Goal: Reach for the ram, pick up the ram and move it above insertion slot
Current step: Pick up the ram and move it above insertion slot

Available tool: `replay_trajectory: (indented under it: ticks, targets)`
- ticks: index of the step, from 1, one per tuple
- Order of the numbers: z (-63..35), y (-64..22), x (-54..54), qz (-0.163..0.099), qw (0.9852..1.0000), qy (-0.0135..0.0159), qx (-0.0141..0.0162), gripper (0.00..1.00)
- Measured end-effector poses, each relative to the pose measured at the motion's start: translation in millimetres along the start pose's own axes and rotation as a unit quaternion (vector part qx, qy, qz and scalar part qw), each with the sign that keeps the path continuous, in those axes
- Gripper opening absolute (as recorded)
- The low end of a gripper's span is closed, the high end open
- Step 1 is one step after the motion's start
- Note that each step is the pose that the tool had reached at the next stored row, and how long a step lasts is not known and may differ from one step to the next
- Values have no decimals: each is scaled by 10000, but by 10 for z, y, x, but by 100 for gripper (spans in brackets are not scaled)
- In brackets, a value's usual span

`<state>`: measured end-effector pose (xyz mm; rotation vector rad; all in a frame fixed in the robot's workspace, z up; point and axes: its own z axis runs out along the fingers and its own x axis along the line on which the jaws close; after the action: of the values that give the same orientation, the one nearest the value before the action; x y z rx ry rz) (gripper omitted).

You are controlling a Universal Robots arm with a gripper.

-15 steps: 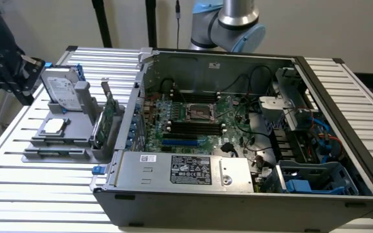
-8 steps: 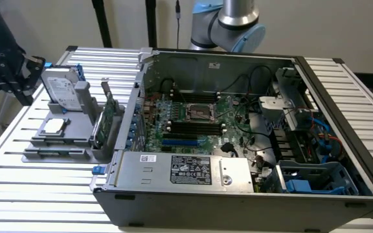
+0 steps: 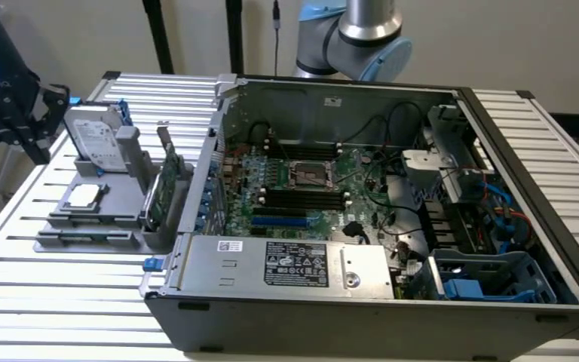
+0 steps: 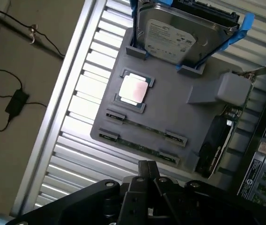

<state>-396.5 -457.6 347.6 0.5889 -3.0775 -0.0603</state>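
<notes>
Ram (image 4: 144,127) sits edge-up in a long slot on the gray tray (image 4: 170,101), just beside 1 square chip (image 4: 134,89). A 2nd long slot runs right next to it; can't tell if that one is full. Same tray also has 1 hard drive (image 4: 175,35) w/ blue rails and 1 card (image 4: 217,140) standing at its side. Gripper (image 4: 147,171) hangs over the slatted table (image 4: 84,101) near the tray, apart from the ram. It's clenched, holding nothing. 1 open PC case (image 3: 370,317) sits just beside the tray, on the exterior view's right.
</notes>
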Motion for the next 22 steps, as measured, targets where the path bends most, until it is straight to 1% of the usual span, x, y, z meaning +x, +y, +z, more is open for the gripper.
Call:
replay_trajectory:
  ticks: [3,6,9,11,14,17,19,22]
  targets:
    - [1,0,0,-272,9996,10,0,11]
    - [1,0,0,-542,9985,21,0,11]
    - [1,0,0,-811,9967,31,0,11]
    - [0,0,0,-998,9950,39,0,11]
    - [0,0,0,-1266,9919,50,0,11]
    - [0,0,0,-1535,9881,60,0,11]
    - [0,0,0,-1712,9852,67,1,11]
    - [0,0,0,-1983,9801,76,2,11]
